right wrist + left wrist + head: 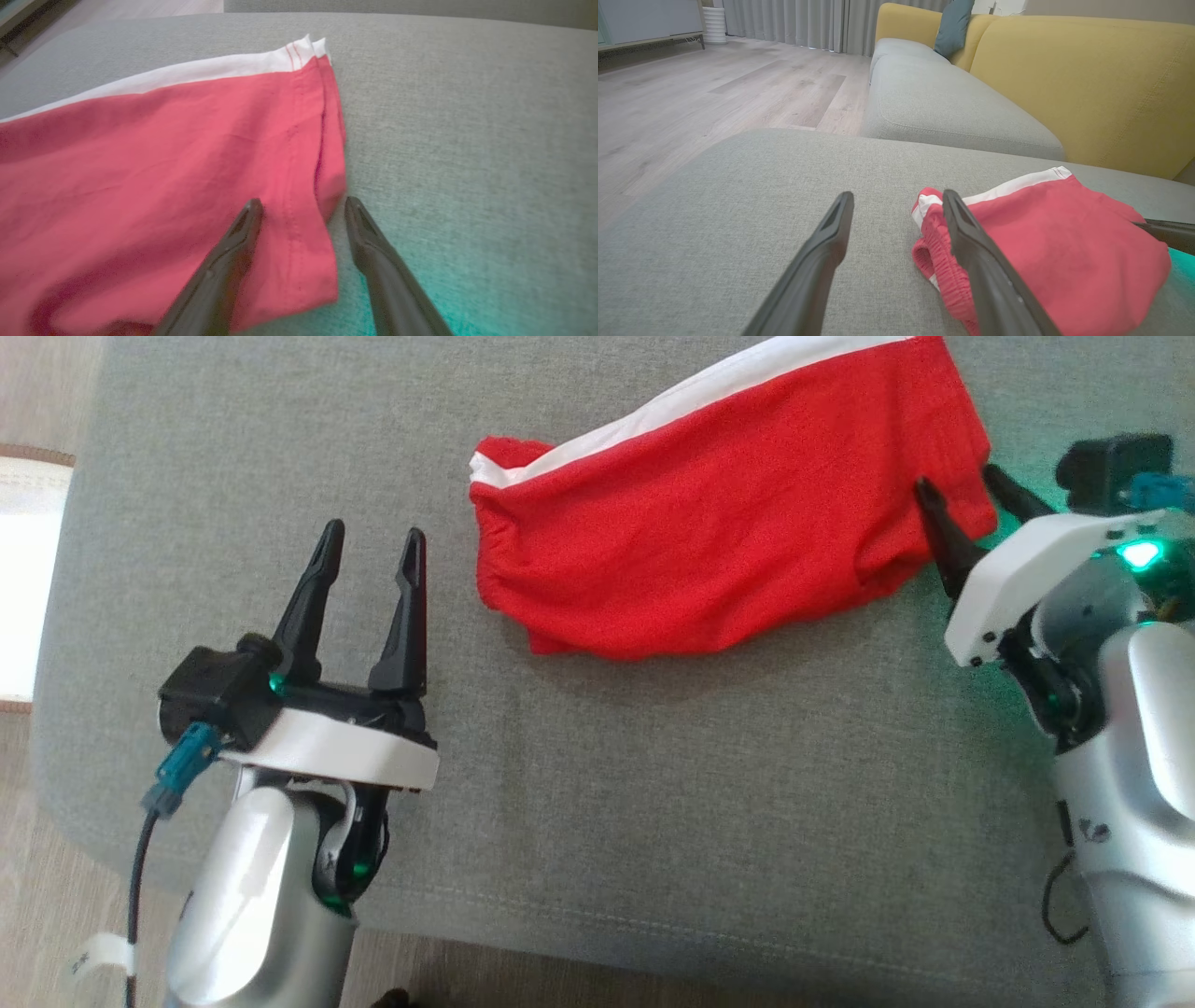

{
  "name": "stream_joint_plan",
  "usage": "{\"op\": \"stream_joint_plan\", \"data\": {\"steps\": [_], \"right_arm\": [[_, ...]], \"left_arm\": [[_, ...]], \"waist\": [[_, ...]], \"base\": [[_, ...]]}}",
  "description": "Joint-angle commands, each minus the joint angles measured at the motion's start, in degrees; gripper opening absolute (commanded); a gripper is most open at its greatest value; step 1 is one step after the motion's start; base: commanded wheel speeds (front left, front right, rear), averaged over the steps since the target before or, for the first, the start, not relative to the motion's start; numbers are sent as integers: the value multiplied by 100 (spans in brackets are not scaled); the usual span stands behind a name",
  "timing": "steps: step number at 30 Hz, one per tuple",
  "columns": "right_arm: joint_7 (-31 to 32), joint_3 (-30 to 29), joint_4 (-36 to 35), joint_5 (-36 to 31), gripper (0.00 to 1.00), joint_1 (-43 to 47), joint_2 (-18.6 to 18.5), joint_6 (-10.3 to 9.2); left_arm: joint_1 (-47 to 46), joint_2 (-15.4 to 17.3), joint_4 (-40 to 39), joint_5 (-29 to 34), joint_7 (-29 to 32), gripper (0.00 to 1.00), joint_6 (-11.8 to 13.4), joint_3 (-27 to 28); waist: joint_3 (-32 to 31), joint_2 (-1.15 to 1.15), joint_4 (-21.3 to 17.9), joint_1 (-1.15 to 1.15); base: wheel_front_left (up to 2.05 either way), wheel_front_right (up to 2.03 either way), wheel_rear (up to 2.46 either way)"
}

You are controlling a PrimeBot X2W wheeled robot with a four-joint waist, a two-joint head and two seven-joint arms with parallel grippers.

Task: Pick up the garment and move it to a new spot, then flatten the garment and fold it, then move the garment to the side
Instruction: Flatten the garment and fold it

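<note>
A strip of wood floor [37,859] ran along the far left of the head view, beside the grey seat [653,784]. The left gripper [372,534] was held over bare seat at the lower left. Its jaws were parted and empty, its fingers pointed up that view, and it sat just left of the garment without touching it. In the left wrist view, the same gripper [896,198] had the garment's gathered waistband [934,252] lying past its right finger. A yellow backrest [1087,79] and a teal pillow [955,23] stood further off.

The garment [728,513] was red with a white stripe [728,383] along its far edge. It lay fairly flat on the seat from the middle to the upper right, waistband [509,560] toward the left.

The right gripper [958,481] was at the garment's right end, starting to close and straddling the hem. In the right wrist view, one finger [243,233] lay over the red cloth [140,163] and the other [369,242] over the seat just beside the edge. Whether either touched the cloth could not be told.
</note>
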Motion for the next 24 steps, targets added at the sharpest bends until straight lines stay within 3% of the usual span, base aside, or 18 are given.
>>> {"op": "stream_joint_plan", "data": {"steps": [1,7,18,24], "right_arm": [[44,182,-162,74,0,-32,76,-4],[-287,202,-394,181,0,241,148,-4],[-1192,-545,-1407,294,0,2295,770,-4],[-1388,-780,-1500,423,0,2718,847,-4]], "left_arm": [[-129,74,-151,81,-29,100,-33,229],[-77,43,-139,160,-29,100,-73,287],[132,22,-94,307,-29,100,-93,385],[250,45,-114,334,-29,100,-67,462]], "waist": [[-25,0,-29,-1],[-122,0,-144,-1],[-562,0,-555,-1],[-679,0,-722,-1]], "base": [[0,0,0],[0,0,0],[0,0,0],[0,0,0]]}}
